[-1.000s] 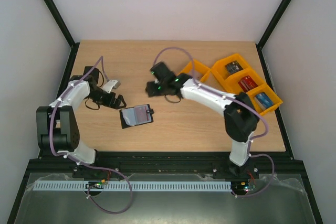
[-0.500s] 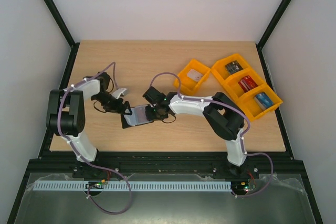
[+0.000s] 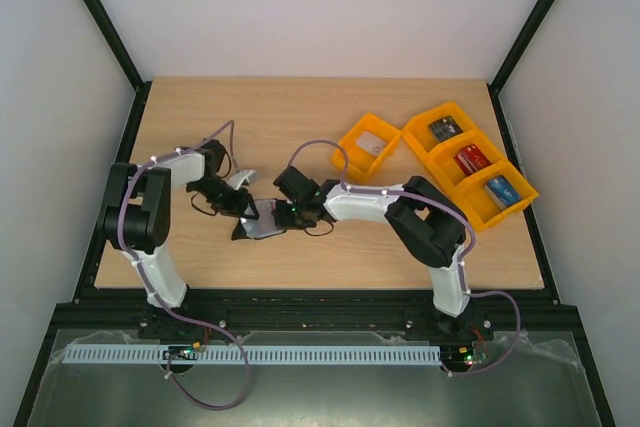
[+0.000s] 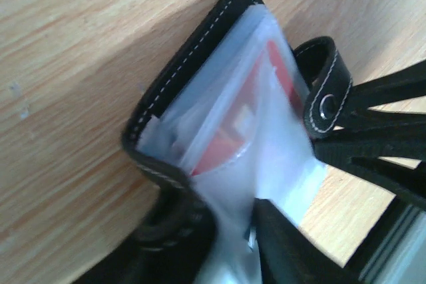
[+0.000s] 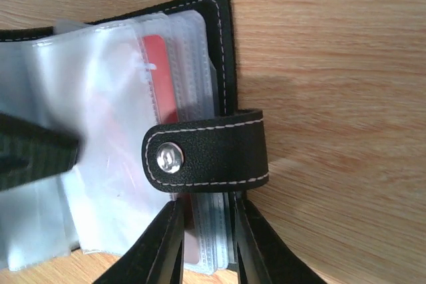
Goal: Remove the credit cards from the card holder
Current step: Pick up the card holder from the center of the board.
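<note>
The card holder (image 3: 262,219) lies open on the counter (image 3: 350,267), left of centre in the overhead frame, with both arms meeting over it. I judge it light and floppy: soft leather, limp clear pockets (image 5: 106,98), and a loose tab (image 5: 206,154) folded across them. The red card (image 5: 160,78) sits deep in a slick sleeve. It is stiff but thin, so I'd pinch its lower edge through the sleeve and pin the leather cover.

My right gripper (image 5: 205,251) has its fingers slightly apart over the pocket edge, clamping nothing I can see. The left gripper (image 3: 243,209) is at the holder's left end; whether it's clamped I cannot tell.

The bare wood in the lower right is free, well apart from the orange trays (image 3: 412,137).
</note>
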Tool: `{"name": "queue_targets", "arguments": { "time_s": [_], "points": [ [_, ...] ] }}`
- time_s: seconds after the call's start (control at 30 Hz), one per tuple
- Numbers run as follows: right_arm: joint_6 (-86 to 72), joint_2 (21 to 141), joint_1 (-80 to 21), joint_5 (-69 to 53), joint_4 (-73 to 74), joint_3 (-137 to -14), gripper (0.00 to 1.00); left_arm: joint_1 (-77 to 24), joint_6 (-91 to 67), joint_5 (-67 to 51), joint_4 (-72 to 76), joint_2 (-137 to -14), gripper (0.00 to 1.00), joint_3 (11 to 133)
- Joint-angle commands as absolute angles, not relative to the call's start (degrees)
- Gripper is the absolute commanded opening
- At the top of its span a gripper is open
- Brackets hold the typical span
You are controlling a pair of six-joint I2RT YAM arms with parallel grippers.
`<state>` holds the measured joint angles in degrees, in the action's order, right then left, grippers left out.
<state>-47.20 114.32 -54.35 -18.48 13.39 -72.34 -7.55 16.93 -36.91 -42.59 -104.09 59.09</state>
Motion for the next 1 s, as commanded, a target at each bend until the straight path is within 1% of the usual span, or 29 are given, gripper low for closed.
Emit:
{"name": "queue_targets", "arguments": {
  "time_s": [0.0,0.03,0.07,0.1,0.2,0.33,0.47,0.6,0.8,0.97],
  "points": [
    [-47.8,113.3,-54.8,-17.9,9.4,-70.7,0.21,-8.1,18.4,-40.1,-43.6,-104.6,0.18,60.1],
    [-47.3,112.5,-54.6,-17.4,9.3,-70.3,0.23,-8.0,18.6,-40.2,-43.6,-104.3,0.08,60.2],
    [-46.8,111.6,-54.4,-17.3,9.0,-69.7,0.25,-7.9,19.0,-40.2,-43.5,-103.7,0.03,60.2],
    [-45.8,110.5,-54.1,-17.3,8.6,-69.1,0.27,-7.8,19.4,-40.1,-43.5,-103.0,0.02,60.5],
    [-42.0,104.9,-52.3,-18.7,6.2,-66.7,0.35,-7.6,20.7,-37.6,-43.9,-99.9,0.02,62.0],
    [-38.4,93.7,-47.1,-24.8,-2.8,-59.7,0.50,-7.4,25.5,-37.3,-47.1,-93.6,0.02,66.1],
    [-35.3,84.0,-41.9,-29.7,-8.6,-54.8,0.60,-7.1,31.9,-42.6,-52.6,-86.2,0.02,71.7],
    [-29.3,78.5,-40.6,-32.3,-9.4,-55.0,0.71,-6.9,36.2,-49.1,-58.9,-81.4,0.02,78.1],
    [-22.5,75.0,-40.1,-35.9,-8.8,-57.9,0.78,-6.9,40.7,-57.8,-66.2,-77.9,0.02,85.9],
    [-22.1,75.2,-40.2,-41.7,-12.8,-58.8,0.84,-7.6,42.6,-63.6,-69.8,-76.4,0.02,91.0]
  ]
}}
